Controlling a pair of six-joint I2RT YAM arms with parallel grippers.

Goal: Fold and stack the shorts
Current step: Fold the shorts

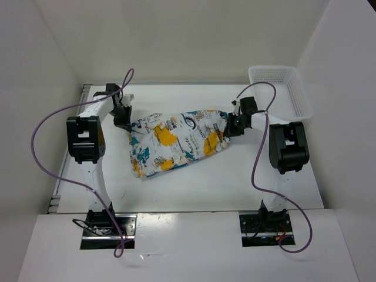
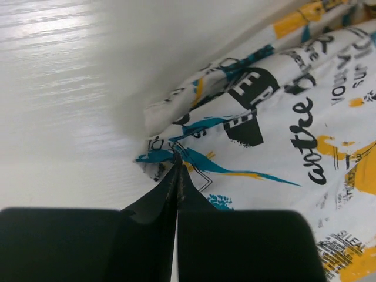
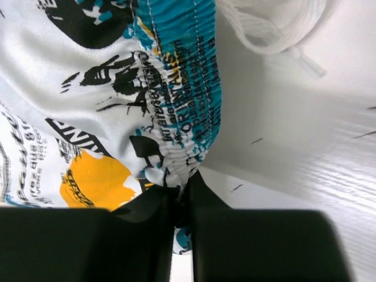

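Note:
The shorts (image 1: 176,143), white with teal, orange and black print, lie stretched across the middle of the table between both arms. My left gripper (image 1: 124,119) is shut on the shorts' left corner; in the left wrist view its fingertips (image 2: 177,158) pinch the hem of the fabric (image 2: 282,117). My right gripper (image 1: 231,127) is shut on the right end; in the right wrist view the teal elastic waistband (image 3: 182,88) is bunched between its jaws (image 3: 181,194). A white drawstring (image 3: 270,29) lies on the table beyond the waistband.
A white perforated basket (image 1: 282,88) stands at the back right corner of the table. White walls close in the table at the back and both sides. Purple cables loop from both arms.

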